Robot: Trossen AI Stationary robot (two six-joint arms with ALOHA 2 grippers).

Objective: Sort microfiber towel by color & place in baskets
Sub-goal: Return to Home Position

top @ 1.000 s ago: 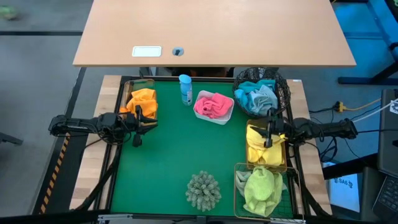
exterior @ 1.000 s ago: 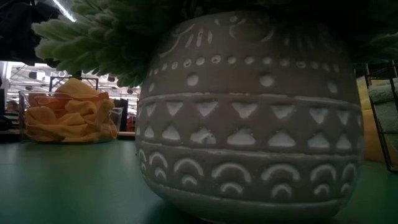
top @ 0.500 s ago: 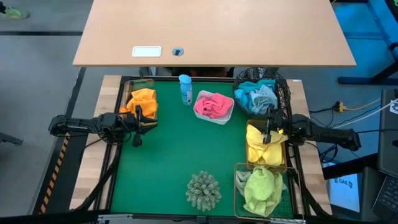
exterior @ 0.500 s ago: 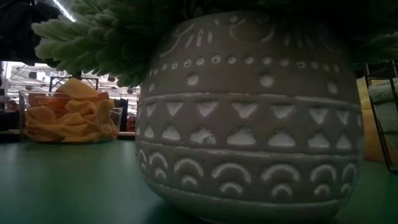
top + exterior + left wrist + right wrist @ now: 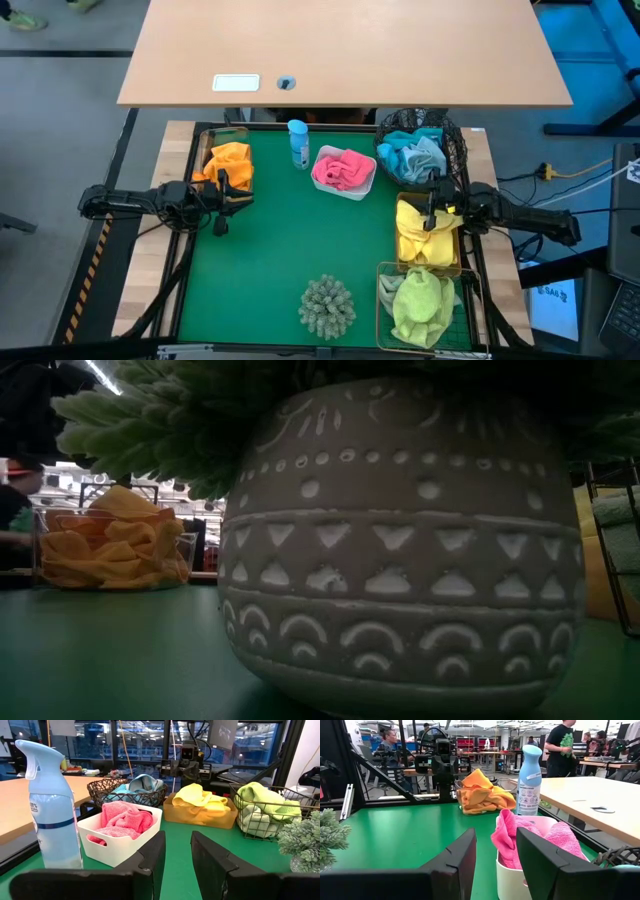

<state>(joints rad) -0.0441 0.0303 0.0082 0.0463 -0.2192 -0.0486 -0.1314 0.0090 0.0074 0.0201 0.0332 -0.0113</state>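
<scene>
Right arm has swung its rear slightly toward the front. Sorting looks finished: green towels [image 5: 418,300] lie in the nearest basket [image 5: 380,268], then yellow [image 5: 415,240], pink [image 5: 342,168], teal [image 5: 410,152] and orange [image 5: 230,160], each binned. Narrowly parted and empty, the right hand [image 5: 496,839] hangs over yellow, the left hand [image 5: 177,840] beside orange. Homing seems the step in hand: both arms should retract clear of the rims.

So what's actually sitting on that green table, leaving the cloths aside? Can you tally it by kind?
Black round basket: 1
Gold rectangular baskets: 2
White tub: 1
Clear tub: 1
Spray bottle: 1
Potted plant: 1
Total: 7
</scene>
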